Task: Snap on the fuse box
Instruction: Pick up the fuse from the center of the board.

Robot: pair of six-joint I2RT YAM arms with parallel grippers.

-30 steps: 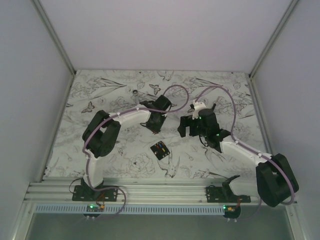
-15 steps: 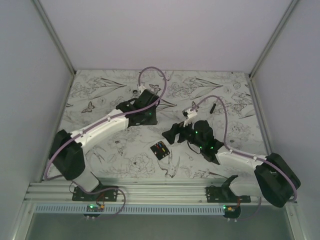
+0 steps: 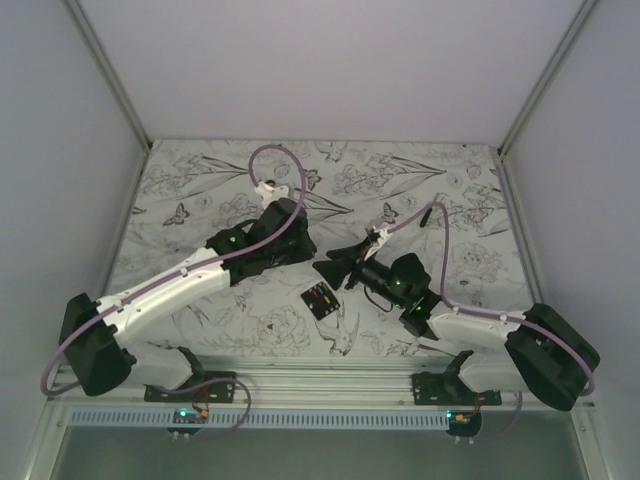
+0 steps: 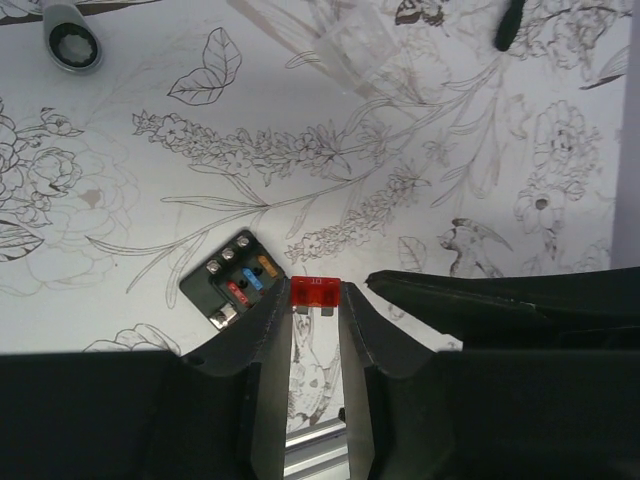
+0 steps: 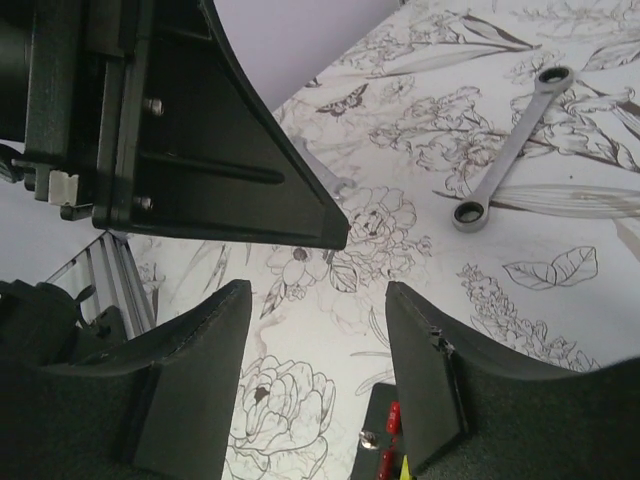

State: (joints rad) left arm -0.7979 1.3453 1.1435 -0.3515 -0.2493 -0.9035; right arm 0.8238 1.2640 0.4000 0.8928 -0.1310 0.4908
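The fuse box (image 3: 320,299) is a small black block with red, blue and orange fuses, lying flat on the flower-patterned table. In the left wrist view it (image 4: 232,283) lies just left of my left gripper (image 4: 315,308), which is shut on a small red fuse (image 4: 316,291) at its fingertips. In the top view the left gripper (image 3: 302,249) is just behind the box. My right gripper (image 5: 318,325) is open and empty, well above the table, with the box's edge (image 5: 385,448) by its right finger. In the top view it (image 3: 325,268) points left, close to the left gripper.
A silver wrench (image 5: 512,148) lies on the table behind the grippers; its ring end (image 4: 72,22) shows in the left wrist view. A thin black stick (image 4: 509,23) lies at the far right. A clear plastic piece (image 4: 355,45) lies near the wrench.
The left arm has raised its gripper. The right gripper has moved left and up, to just behind the box.
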